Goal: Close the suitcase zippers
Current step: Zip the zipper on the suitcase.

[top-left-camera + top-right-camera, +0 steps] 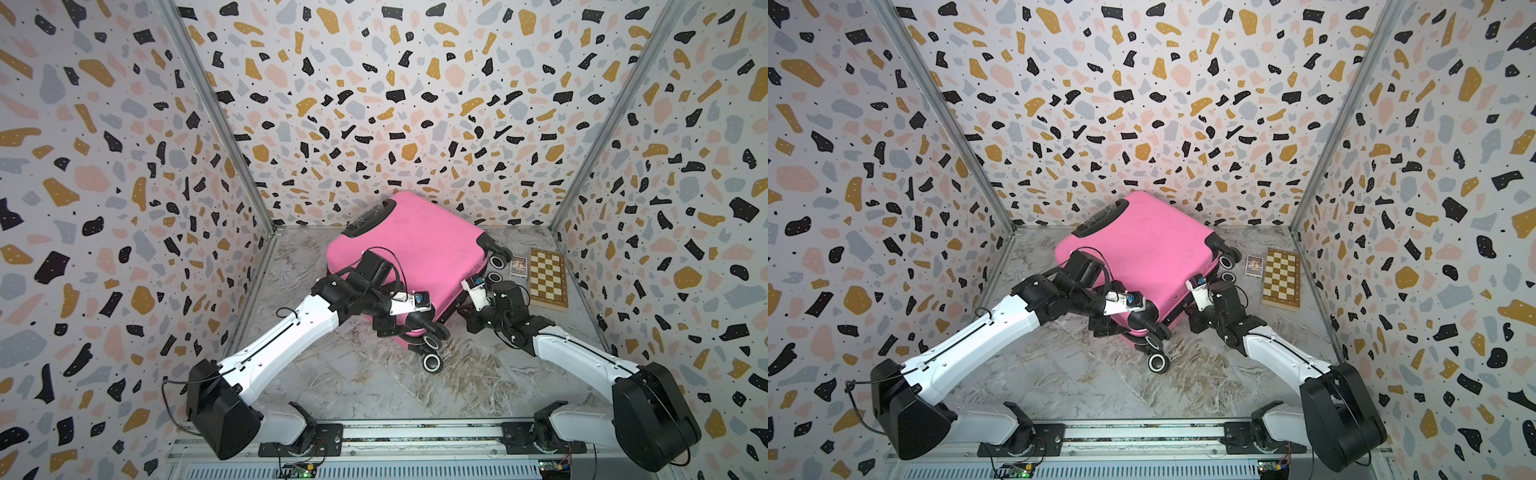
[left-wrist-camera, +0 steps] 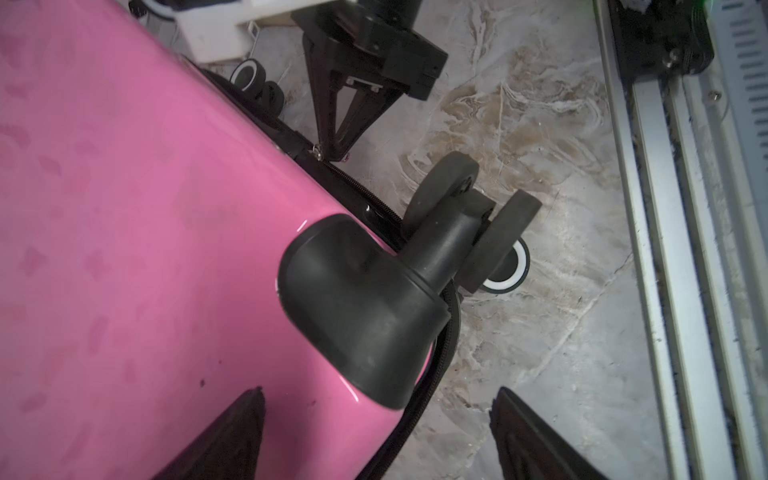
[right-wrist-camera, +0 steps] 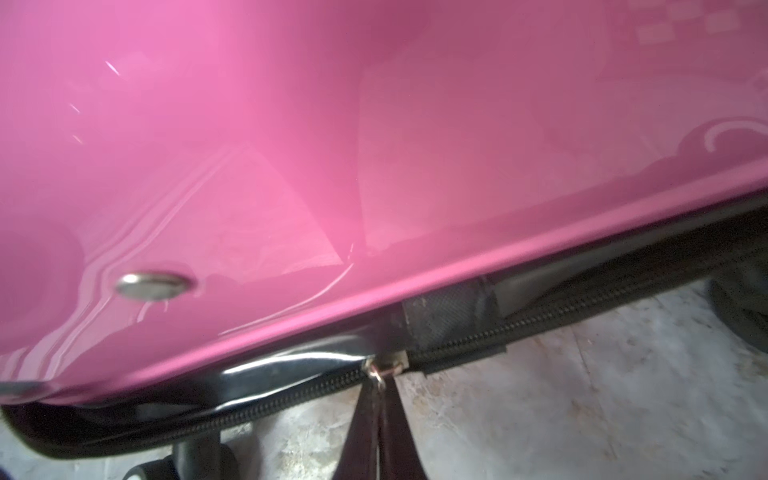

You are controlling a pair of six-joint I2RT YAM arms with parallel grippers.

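Right wrist view is mostly the suitcase [image 3: 291,145]: a hard, glossy pink shell with one round metal rivet [image 3: 153,284]. The black zipper band [image 3: 540,324] runs along the shell's rim, its fine teeth set in shiny black trim. The right claw [image 3: 380,392] is pinched fully closed on the small metallic zipper pull [image 3: 384,370] at that seam.

From the left wrist, the left claw [image 2: 380,390] is spread wide and grips nothing. Its dark tapered fingers [image 2: 237,428] stand either side of a rounded corner, where a matte black wheel housing [image 2: 361,307] carries a twin spinner wheel [image 2: 469,216] (contact with the shell cannot be told).

In both top views the suitcase lies on its broad side on the marble-patterned table [image 1: 374,382], toward the back wall. A checkered wooden chessboard [image 1: 548,278] lies near its far wheels, by the right wall. Bare table stretches from the suitcase's near corner to the arms' base rail [image 1: 415,434].
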